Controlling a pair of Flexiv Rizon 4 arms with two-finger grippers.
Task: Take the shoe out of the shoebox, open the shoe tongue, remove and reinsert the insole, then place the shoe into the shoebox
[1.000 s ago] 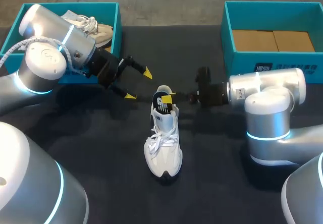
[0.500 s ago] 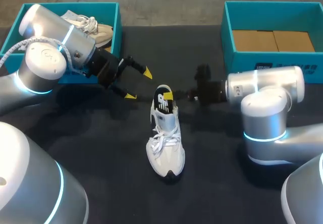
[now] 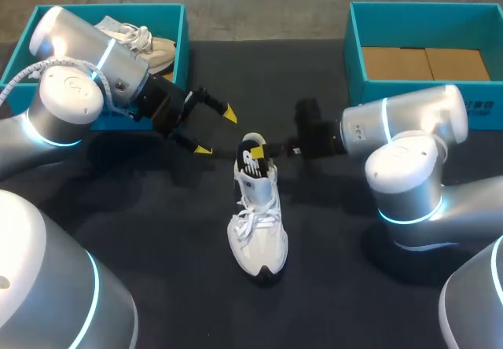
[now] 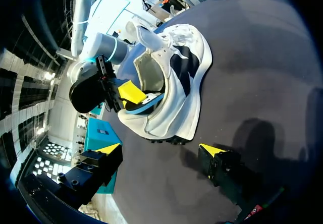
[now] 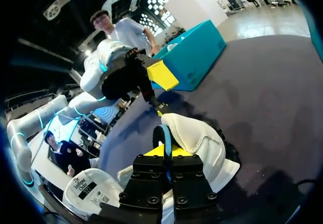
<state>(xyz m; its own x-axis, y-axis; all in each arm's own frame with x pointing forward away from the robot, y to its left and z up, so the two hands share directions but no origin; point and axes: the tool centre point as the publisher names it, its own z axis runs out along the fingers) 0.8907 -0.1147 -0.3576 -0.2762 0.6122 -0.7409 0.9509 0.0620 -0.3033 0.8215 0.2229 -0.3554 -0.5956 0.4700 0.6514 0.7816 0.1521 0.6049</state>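
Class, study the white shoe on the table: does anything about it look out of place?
Yes: the insole sticks up out of the heel of the shoe, pinched between the fingers of the right gripper.

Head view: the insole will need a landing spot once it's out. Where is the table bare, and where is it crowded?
Bare table lies between the left shoebox and right shoebox, and around the toe of the white shoe. Crowded: its heel, held by the right pincer, with the open left pincer close by.
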